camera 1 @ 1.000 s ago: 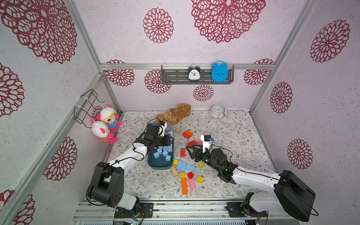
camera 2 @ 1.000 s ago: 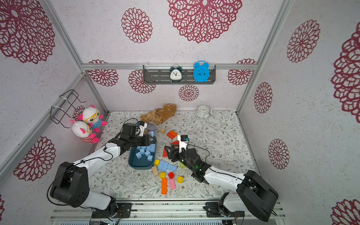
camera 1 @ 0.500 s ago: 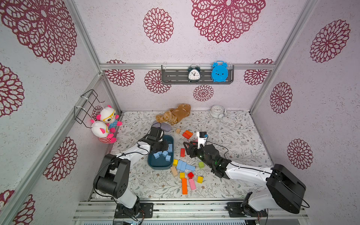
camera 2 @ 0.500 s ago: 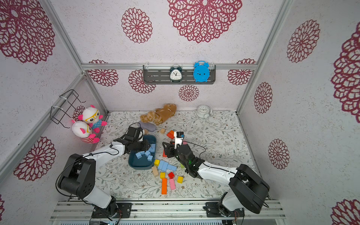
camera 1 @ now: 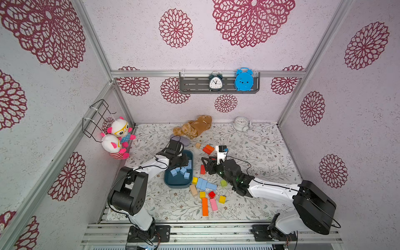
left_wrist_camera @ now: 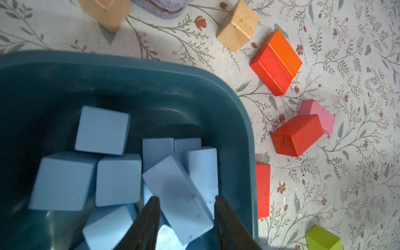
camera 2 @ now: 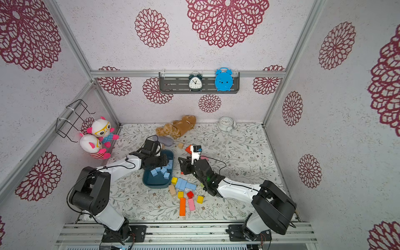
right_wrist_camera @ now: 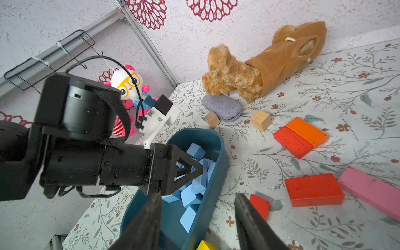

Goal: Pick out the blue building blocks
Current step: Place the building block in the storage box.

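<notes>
Close to the near edge of the surface (camera 1: 266, 147), a long orange block (camera 1: 205, 207) and a pink block (camera 1: 213, 204) lie side by side. Just beyond them are two yellow cubes (camera 1: 222, 199) and a red cube (camera 1: 212, 194).

A little farther in, some of the blue building blocks (camera 1: 204, 184) lie flat on the surface, touching each other, between a tan block (camera 1: 193, 190) and a green block (camera 1: 223, 183). These are outside the teal tray (camera 1: 176, 186), which stands just beside them, towards the left edge. The other blue ones are piled loosely inside the tray.

The left hand (left_wrist_camera: 187, 199) hangs over the far half of the tray with its fingers apart. One blue brick (left_wrist_camera: 177, 194) lies tilted on the pile, between and below the two fingers. I cannot tell whether they touch it.

The right hand (right_wrist_camera: 198, 195) is raised well above the surface, just beside the right rim of the tray, and points towards the left arm. Its fingers are apart and nothing is between them. A small red block (camera 1: 202, 169) lies on the surface below it.

Farther on, a red brick (left_wrist_camera: 270, 69) and an orange brick (left_wrist_camera: 285, 54) lie pressed together. Near them are a tan cube (camera 1: 198, 145) and a grey pouch (camera 1: 183, 141). At the far edge lie a brown plush toy (camera 1: 194, 127) and a white clock (camera 1: 241, 124).
</notes>
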Motion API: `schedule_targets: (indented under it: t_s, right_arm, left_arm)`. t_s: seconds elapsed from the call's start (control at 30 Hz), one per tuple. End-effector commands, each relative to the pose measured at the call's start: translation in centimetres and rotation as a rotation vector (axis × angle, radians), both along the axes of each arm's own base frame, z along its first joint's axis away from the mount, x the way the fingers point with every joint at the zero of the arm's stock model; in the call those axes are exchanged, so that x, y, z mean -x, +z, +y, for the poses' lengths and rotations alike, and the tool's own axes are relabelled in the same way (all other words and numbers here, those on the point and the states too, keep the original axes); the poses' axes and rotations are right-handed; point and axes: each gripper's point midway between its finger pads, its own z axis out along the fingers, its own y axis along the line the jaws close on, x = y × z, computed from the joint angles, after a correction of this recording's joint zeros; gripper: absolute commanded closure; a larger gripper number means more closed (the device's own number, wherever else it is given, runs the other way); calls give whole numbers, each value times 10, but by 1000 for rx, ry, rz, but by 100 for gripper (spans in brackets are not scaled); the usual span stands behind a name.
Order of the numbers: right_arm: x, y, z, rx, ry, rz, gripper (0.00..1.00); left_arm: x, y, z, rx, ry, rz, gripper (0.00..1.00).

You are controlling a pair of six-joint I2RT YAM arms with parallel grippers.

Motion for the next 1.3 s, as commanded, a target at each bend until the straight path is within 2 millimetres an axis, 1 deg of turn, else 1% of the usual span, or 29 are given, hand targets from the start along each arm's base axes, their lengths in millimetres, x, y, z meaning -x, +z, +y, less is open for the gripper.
schedule_targets:
  t_s: [0.0, 0.17, 0.2, 0.3, 0.37, 0.47, 0.63, 0.8, 1.03, 1.1, 1.17, 1.27]
  right_arm:
    - [-3, 14, 8, -14, 10, -30, 43]
    - [-3, 14, 13, -20, 26, -29, 44]
    - [-3, 14, 13, -19, 26, -30, 44]
    - [-3, 14, 11, -11, 20, -31, 44]
    - [-3, 14, 10, -9, 18, -33, 44]
    - [-3, 13, 9, -3, 15, -35, 44]
    - [-4, 12, 6, 10, 5, -36, 44]
    - [-3, 13, 1, 12, -7, -44, 44]
    - [-2, 14, 0, 10, -10, -47, 44]
    - [-3, 13, 0, 13, -13, -46, 44]
    - [-3, 13, -1, 15, -15, -46, 44]
    - [-3, 12, -3, 23, -21, -44, 44]
  left_arm:
    - [-1, 5, 1, -9, 2, -23, 54]
    - [-2, -5, 2, -35, -9, 3, 53]
    - [-2, -6, 2, -35, -13, 4, 51]
    - [-1, -7, 0, -36, -31, 5, 42]
    - [-1, -8, -1, -37, -37, 6, 39]
    - [-1, -12, -5, -38, -46, 20, 40]
    - [2, -20, -5, -72, -56, 44, 47]
    - [0, -16, 0, -105, -52, 19, 54]
    - [-7, -9, 3, -137, -67, -25, 56]
    - [-8, -7, 5, -150, -73, -39, 54]
    - [-9, -3, 5, -155, -77, -60, 49]
    - [-10, 9, 4, -147, -83, -95, 43]
